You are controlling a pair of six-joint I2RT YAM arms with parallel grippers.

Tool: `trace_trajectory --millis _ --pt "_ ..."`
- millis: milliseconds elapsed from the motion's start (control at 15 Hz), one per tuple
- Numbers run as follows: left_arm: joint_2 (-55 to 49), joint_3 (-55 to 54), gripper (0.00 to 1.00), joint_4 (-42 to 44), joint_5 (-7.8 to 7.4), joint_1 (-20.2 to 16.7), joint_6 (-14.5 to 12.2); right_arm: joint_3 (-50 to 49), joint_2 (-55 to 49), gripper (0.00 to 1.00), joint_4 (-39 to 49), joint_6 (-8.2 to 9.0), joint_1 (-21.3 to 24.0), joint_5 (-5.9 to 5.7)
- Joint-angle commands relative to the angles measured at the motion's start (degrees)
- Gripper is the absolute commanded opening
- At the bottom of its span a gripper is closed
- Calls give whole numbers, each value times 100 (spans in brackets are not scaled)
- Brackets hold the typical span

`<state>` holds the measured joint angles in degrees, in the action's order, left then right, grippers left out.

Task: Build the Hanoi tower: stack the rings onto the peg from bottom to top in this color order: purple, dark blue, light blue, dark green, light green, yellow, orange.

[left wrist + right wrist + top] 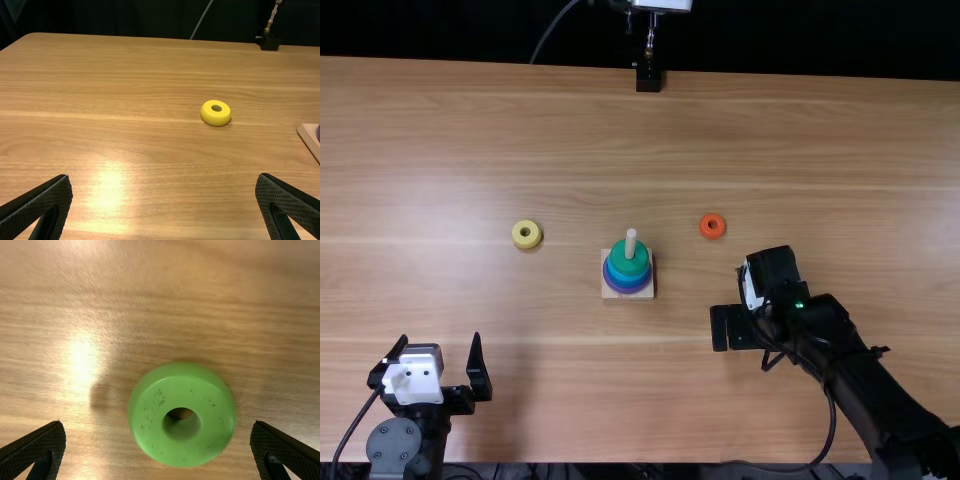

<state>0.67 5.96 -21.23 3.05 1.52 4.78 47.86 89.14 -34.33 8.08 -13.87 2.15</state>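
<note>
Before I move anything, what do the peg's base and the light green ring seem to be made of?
The base looks like pale, unfinished wood, judging by its matte, light tan surface. The light green ring is probably painted wood, smooth and slightly glossy: its rim catches a soft sheen and small dark scuffs mark its face, though plastic can't be ruled out.

There are 3 loose rings [522, 243], 4 stacked rings [629, 262], 1 peg [630, 243], 1 base [611, 294] and 2 arms [865, 378].

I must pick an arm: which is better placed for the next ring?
Probably the right: the right pincer hovers open over the light green ring, due next above the dark green ring. The left pincer is farther away.
</note>
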Motion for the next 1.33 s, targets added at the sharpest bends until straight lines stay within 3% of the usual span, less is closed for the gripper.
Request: trace_trajectory --millis 0,400,867,933,1000,1200,1267 --pt "-67 -596 100 -450 64 50 18 -83 50 100 9 -17 16 27" --pt "-67 -596 100 -450 64 50 18 -13 130 100 20 -6 16 -68" --pt "-67 -596 100 -450 64 50 18 13 332 100 389 15 16 -89" --pt "-67 -596 100 -450 64 50 18 13 323 75 421 15 16 -99" --pt "-67 -596 100 -450 64 50 18 13 305 42 421 4 16 -141" --pt "-67 -596 100 -450 64 59 18 -48 288 0 378 -17 7 -226" --pt "-67 -596 100 -450 64 59 18 -75 279 0 368 -17 -2 -226"
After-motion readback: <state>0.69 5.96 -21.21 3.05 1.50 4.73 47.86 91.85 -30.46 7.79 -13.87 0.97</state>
